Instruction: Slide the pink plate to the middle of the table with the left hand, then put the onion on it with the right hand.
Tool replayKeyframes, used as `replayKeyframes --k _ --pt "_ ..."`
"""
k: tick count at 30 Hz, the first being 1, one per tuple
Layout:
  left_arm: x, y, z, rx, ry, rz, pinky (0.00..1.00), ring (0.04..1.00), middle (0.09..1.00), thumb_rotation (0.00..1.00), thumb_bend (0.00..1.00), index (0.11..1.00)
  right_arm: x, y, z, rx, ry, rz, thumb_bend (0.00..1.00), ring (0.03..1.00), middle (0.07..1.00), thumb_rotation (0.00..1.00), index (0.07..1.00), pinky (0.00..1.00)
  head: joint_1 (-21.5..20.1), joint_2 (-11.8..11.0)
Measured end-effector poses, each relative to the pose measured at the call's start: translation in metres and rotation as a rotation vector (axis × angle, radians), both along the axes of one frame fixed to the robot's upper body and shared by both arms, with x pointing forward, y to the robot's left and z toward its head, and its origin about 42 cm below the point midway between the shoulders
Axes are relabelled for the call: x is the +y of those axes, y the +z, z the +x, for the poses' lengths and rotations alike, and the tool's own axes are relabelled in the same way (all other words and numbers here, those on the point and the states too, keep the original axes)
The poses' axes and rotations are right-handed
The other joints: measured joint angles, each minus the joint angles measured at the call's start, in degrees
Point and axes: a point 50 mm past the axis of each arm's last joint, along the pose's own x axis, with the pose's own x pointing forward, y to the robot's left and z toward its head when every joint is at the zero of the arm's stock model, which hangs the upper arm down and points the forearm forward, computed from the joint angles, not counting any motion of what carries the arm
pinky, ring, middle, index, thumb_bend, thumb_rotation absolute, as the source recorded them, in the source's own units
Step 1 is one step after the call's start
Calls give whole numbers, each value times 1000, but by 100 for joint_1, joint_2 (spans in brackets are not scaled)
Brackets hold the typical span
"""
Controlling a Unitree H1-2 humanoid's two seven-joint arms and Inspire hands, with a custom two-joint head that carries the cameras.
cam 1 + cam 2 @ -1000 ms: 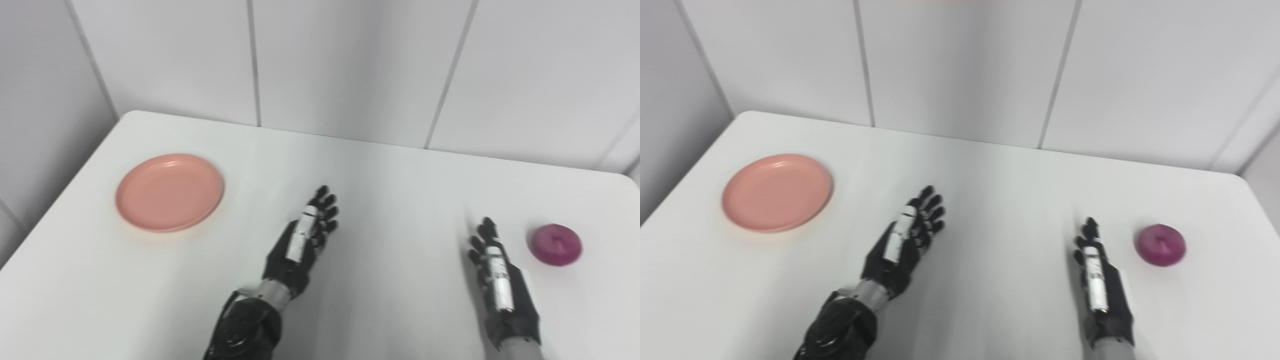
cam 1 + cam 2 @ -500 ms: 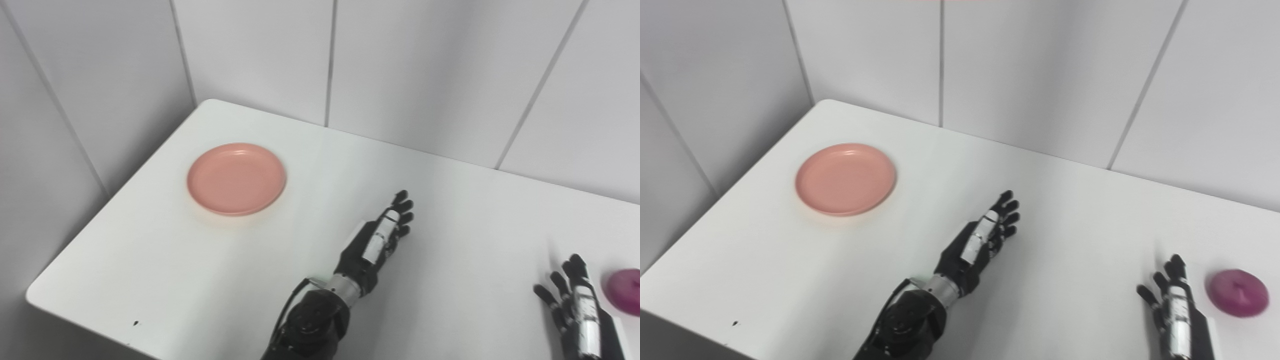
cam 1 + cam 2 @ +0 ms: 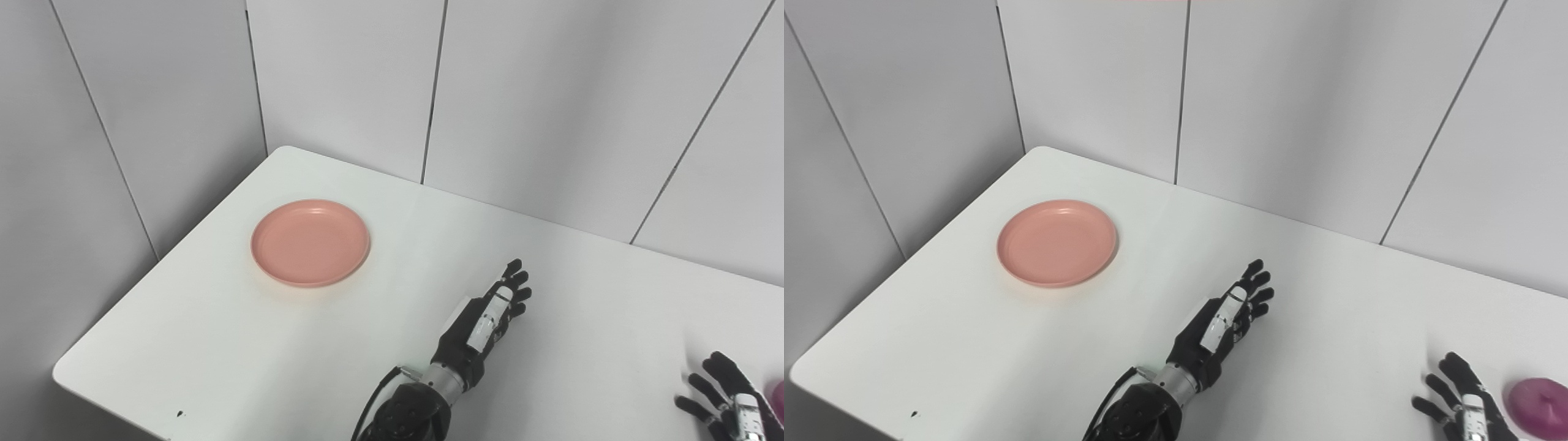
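**Both hands spread and empty, plate at the far left of the bench**

I am looking down on the white bench (image 3: 1335, 318) through both head cameras, and the pink plate (image 3: 1057, 242) is sitting flat near its far left corner, with nothing on it. It is lying well apart from either hand.

My left hand (image 3: 1220, 323) is reaching forward over the middle of the bench, its back turned up and its fingers (image 3: 1255, 288) held apart and pointing away from me toward the wall. It is holding nothing and is not touching the plate; bare bench is showing between them. I cannot tell from this angle whether the palm is resting on the surface or hanging just above it.

My right hand (image 3: 1464, 398) is showing only partly at the bottom right edge, cut off by the frame. What I am seeing of it is spread, with the fingers fanned out and gripping nothing. The onion (image 3: 1538, 405), a purple one, is lying on the bench just beside that hand, on its outer side, close but with a small gap between them. In the left eye view the onion is barely peeking in at the frame's right edge.

White wall panels (image 3: 520, 104) are standing behind the bench on the far and left sides.
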Motion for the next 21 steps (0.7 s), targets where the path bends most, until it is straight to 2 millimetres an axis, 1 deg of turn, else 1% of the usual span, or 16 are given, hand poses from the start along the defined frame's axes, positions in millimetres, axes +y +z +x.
replayKeyframes --k 2,4,8,10,12,14,16,21 --pt "-1 0 0 0 -2 1 981 970 996 1000 358 1000 0 0 0 0 0 0 275 796 838 858 815 554 0 -9" --pt "-1 0 0 -1 -3 1 976 968 995 1000 352 1000 0 0 0 0 1 0 241 783 830 859 805 520 0 -9" --pt "-1 0 0 -3 -1 0 961 961 988 1000 364 996 1 0 0 1 4 1 230 757 813 849 784 462 53 -18" --pt "-1 0 0 -3 0 0 957 959 986 1000 367 995 2 -1 0 1 5 6 226 752 810 843 781 453 61 -18" --pt "-1 0 0 -4 4 5 943 966 987 1000 377 994 4 -1 0 1 6 8 242 746 805 844 772 423 61 -27" --pt "-2 0 1 -6 11 18 937 971 988 1000 381 995 4 -1 0 2 8 5 260 745 803 843 768 416 61 -27" --pt "-2 1 1 -8 13 21 943 978 993 1000 390 997 4 -1 0 2 8 5 273 736 795 827 755 400 70 -44" --pt "-1 4 2 -9 14 33 987 998 1000 1000 418 1000 6 -1 0 0 6 10 255 723 787 800 739 374 70 -70"
